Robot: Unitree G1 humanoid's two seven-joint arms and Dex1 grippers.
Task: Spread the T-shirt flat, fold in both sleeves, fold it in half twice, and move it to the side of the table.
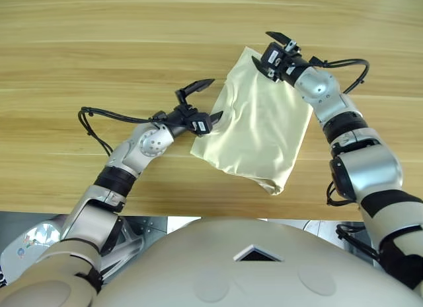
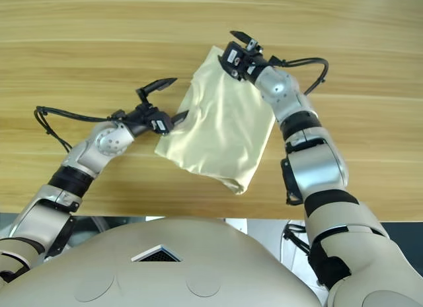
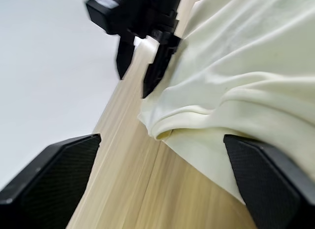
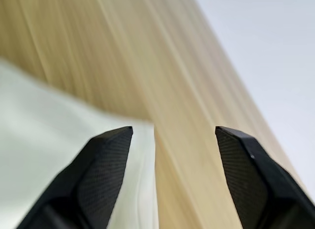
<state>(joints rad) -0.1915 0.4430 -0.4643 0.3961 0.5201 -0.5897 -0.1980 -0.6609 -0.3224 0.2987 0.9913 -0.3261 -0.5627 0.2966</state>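
Item 1, T-shirt [image 1: 258, 125]: pale yellow, lying centre-right of the head view on the counter [image 1: 99, 43] as a compact, layered rectangle. Its long axis runs from the upper centre of the frame down toward the lower left, slightly tilted. By my reckoning the folds are largely made and the shift to the side is outstanding.

Item 2, my left fingers [image 1: 215, 98]: spread wide and holding nothing, at the middle of the shirt's left long edge. The lower fingertip is at the hem and the upper one is raised off the counter. In my left wrist view the rolled edge of the cloth lies between the two pads.

Item 3, my right fingers [image 1: 266, 51]: also spread wide and empty, set over the shirt's upper corner. The cloth's corner shows beneath them in my right wrist view.

Item 4, governing relation: the shirt lies to the right of my left fingers and below my right ones. Both are at the cloth, one on the flank and one on the far end of the long axis.
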